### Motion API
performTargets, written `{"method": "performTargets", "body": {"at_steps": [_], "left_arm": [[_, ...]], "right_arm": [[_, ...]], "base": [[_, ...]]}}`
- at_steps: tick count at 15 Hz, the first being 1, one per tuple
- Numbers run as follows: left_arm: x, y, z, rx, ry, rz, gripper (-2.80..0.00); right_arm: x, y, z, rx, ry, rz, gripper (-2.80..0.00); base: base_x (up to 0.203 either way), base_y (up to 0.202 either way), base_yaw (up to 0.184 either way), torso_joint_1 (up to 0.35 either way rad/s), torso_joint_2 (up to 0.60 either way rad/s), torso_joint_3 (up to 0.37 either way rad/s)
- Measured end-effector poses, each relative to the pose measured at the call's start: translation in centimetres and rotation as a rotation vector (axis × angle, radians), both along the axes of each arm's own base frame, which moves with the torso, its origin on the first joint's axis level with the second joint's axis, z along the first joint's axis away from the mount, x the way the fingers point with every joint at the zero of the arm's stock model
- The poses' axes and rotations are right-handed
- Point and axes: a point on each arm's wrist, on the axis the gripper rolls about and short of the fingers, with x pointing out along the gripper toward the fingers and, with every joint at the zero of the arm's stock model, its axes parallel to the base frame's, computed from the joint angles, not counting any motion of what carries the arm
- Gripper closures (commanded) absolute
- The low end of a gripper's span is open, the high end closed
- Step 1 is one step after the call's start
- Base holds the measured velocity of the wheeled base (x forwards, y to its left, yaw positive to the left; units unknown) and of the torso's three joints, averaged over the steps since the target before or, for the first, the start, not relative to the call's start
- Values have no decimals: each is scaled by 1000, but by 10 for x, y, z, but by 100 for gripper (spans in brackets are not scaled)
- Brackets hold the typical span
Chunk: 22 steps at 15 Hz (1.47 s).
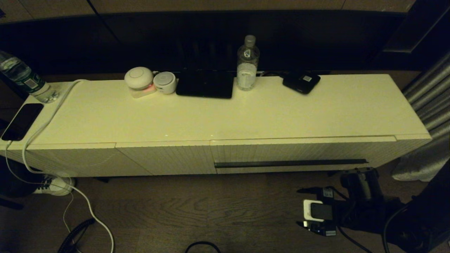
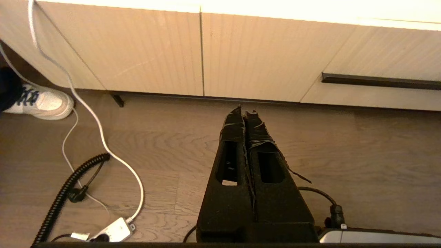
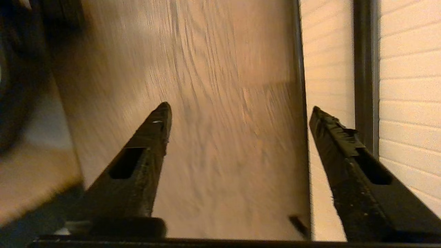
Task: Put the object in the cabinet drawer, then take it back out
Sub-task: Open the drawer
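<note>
Running along the near right front of the white cabinet [image 1: 228,116], the drawer [image 1: 302,154] looks shut in the head view, its ribbed face flush with the plain panels to its left and its long dark handle strip [image 1: 291,163] low on the front. No umbrella can be made out in any view. On the cabinet top stand a water bottle [image 1: 248,63], a flat black device with a white label [image 1: 301,81], a dark slab [image 1: 205,83] and two round white gadgets [image 1: 149,81]; a second bottle [image 1: 24,79] and a phone [image 1: 21,121] sit at the far left end, with a white cable [image 1: 45,123] trailing down to the floor. The right arm [image 1: 358,207] hangs low, near the floor, just in front of the handle's right end.

From the left wrist, the left gripper [image 2: 245,113] has its fingers pressed together, empty, over the wood floor [image 2: 361,165] and short of the panels. A white shoe [image 2: 43,102] and a coiled black cord [image 2: 62,196] lie off to its left.

From the right wrist, the right gripper [image 3: 239,110] is spread wide and empty, one fingertip [image 3: 322,119] close to the drawer front beside the handle strip.
</note>
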Motion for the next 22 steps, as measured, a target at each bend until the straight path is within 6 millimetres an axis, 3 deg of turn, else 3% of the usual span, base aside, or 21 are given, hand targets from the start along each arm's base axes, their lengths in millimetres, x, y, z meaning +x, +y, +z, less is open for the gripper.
{"method": "performTargets", "body": {"at_steps": [10,22], "left_arm": [[0,0,0,0,0,0,0],[0,0,0,0,0,1,0]], "right_arm": [[46,-10,-11,-138,-105,64,-280],[86,-19,-22,-135,-137,15,-280]], "base": [[0,0,0,0,0,0],[0,0,0,0,0,0]]}}
